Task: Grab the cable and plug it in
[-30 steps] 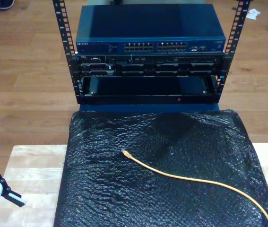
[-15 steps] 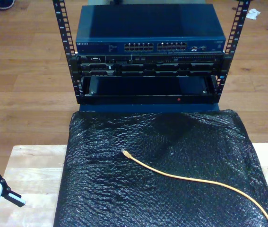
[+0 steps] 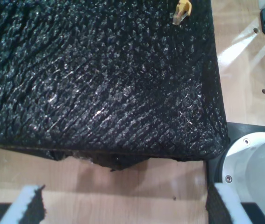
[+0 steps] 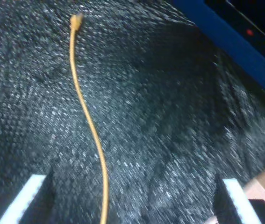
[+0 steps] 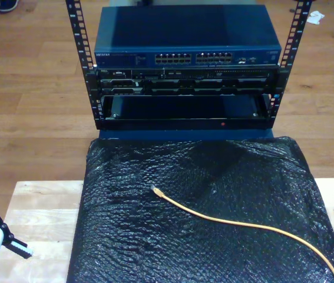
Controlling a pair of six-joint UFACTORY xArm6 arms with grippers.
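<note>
The cable lies loose on the black mat, plug near mat centre, pointing toward the rack. Our first gripper hangs spread wide over the mat's edge, holding nothing. Our second gripper is likewise spread wide, off to the right of the mat without touching the cable.

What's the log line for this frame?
cable: loose on black mat, ungrasped | first gripper: open | second gripper: open right of mat | plugging: not started

Cable lies on black padding, plug free; my second end effector is spread off to the right of the padding.
</note>
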